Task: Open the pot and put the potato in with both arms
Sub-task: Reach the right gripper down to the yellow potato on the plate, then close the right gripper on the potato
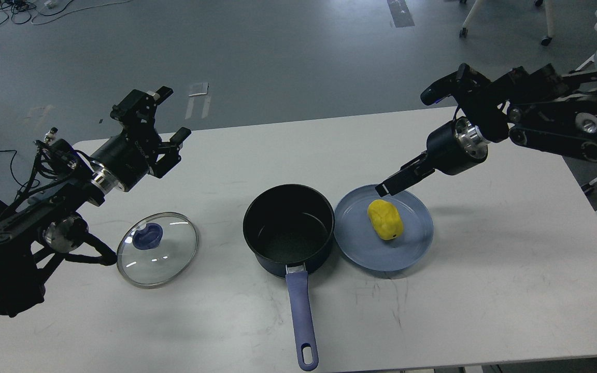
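Note:
The dark blue pot (288, 228) stands open and empty at the table's middle, its blue handle (301, 316) pointing toward me. Its glass lid (157, 248) with a blue knob lies flat on the table to the left. The yellow potato (385, 219) lies on a blue plate (355, 230) touching the pot's right side. My left gripper (170, 116) is open and empty, raised above the table behind the lid. My right gripper (387, 186) hangs just above the plate's far rim, close to the potato; its fingers overlap in this view.
The white table (485, 290) ends near the right arm's elbow on the right. Grey floor with cables and chair legs (506, 20) lies beyond the far edge.

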Motion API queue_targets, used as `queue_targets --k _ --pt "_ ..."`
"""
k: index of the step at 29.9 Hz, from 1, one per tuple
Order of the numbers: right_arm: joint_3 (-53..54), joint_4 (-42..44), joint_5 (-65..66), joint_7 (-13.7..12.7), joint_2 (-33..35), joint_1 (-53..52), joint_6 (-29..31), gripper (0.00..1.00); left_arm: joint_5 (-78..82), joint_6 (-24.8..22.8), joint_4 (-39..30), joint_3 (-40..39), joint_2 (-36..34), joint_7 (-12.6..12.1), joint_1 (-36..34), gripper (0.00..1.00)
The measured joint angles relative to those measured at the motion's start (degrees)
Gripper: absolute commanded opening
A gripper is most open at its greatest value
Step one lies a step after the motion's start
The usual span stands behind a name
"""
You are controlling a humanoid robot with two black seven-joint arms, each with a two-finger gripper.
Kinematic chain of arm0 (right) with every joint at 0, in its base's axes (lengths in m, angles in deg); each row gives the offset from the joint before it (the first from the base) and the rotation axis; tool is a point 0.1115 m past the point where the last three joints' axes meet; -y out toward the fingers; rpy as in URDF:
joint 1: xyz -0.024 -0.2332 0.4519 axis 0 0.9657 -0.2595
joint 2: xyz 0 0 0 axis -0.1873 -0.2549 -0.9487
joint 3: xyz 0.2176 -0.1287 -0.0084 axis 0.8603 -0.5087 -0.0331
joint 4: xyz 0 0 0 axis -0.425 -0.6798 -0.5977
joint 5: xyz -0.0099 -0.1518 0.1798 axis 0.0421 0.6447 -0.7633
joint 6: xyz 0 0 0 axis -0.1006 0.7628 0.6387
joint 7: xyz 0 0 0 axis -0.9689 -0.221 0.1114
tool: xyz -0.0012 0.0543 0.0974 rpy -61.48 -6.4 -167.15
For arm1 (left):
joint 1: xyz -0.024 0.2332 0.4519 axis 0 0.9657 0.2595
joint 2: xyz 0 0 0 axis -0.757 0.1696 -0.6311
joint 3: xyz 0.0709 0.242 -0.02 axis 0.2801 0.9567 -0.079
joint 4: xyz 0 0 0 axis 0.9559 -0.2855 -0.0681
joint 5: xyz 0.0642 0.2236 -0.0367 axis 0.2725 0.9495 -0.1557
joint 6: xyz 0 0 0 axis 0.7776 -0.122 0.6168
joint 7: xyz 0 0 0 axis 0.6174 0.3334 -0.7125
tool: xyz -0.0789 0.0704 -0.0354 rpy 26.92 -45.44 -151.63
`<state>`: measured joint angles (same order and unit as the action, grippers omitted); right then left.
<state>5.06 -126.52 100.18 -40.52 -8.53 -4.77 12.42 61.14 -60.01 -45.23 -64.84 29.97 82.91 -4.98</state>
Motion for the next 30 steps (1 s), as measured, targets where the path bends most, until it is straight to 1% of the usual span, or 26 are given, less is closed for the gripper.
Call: queue_targets --k 6,15,30 --pt "-3.18 2.34 -0.26 0.0 -2.39 0.66 0.0 1.0 0.0 -0.82 -0.15 -0.12 -0.14 0.0 -0.01 0.98" --pt "-4.01 4.7 -4.45 0.0 -3.71 2.99 0.0 1.0 -0.08 -1.24 -1.61 -0.39 -0.54 0.0 -0.11 0.98" --pt "-4.48 7.14 -5.2 0.0 -7.88 5.14 0.02 1.0 -0.09 -1.93 -1.66 -0.59 -0.59 0.0 -0.1 0.98"
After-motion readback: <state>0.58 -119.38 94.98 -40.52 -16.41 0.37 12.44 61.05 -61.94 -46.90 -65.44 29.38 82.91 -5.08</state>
